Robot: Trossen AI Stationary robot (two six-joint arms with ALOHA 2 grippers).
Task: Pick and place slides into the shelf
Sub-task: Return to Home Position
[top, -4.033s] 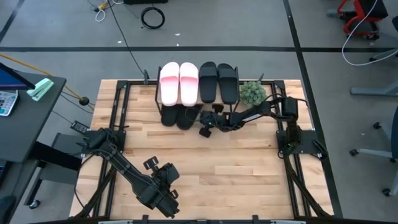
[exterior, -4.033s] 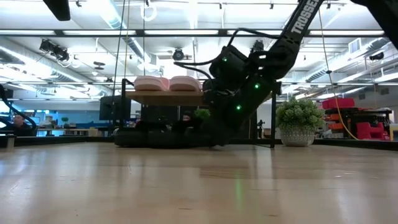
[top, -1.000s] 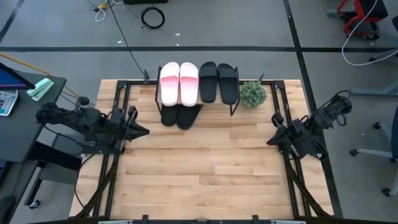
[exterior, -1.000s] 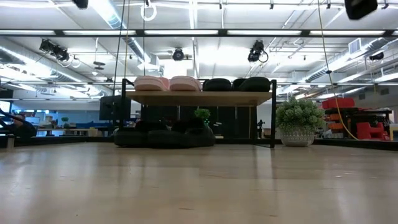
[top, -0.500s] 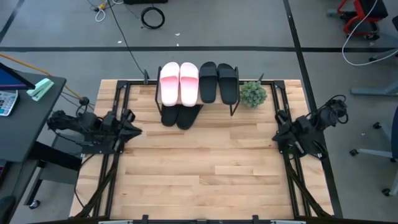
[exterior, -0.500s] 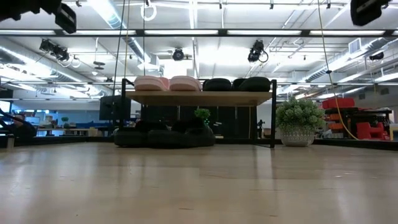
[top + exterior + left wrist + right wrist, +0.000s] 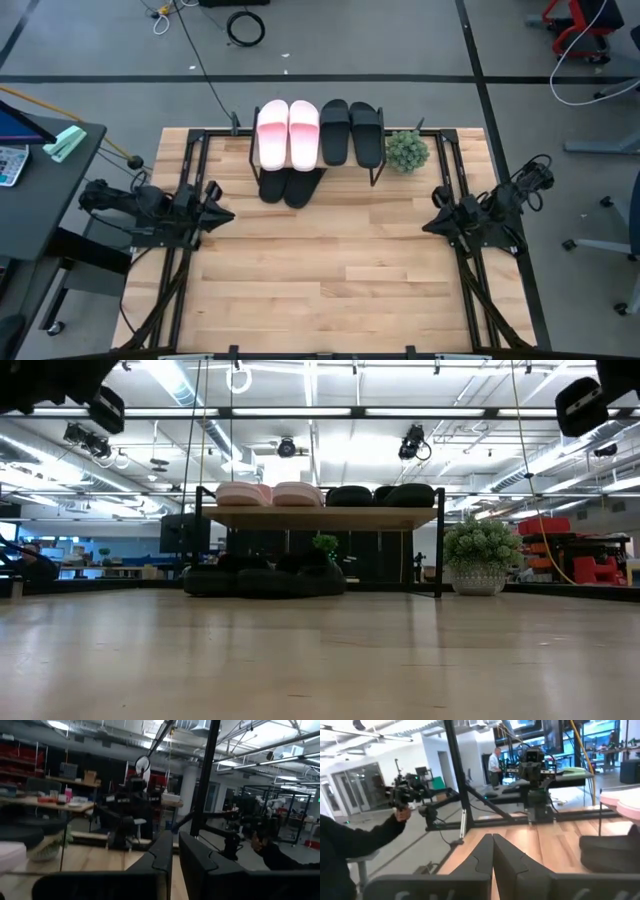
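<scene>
far side of the wooden counter: the shelf, a light board on thin black legs.

on top of the board, four slides in a row, close side by side – pink slides on the left half, upper black slides on the right half.

under the board, down on the counter itself: lower black slides, a pair lying side by side beneath the pink ones. ends poking out from under the board toward the counter's middle in the high view. from the low view, a dark low mass under the left part of the board.

just beside the shelf's right end, a small potted plant.

left gripper – at the counter's left edge, over the black frame rail, pointing in toward the middle, well apart from the shelf. fingers drawn together with only a thin slit between them, holding nothing.

right gripper – opposite, at the counter's right edge, pointing inward, likewise well apart from the shelf and the plant. fingers pressed together, nothing between them.

beyond the counter in the right wrist view: a person's dark sleeve close by, and a standing person far back in the room.
</scene>
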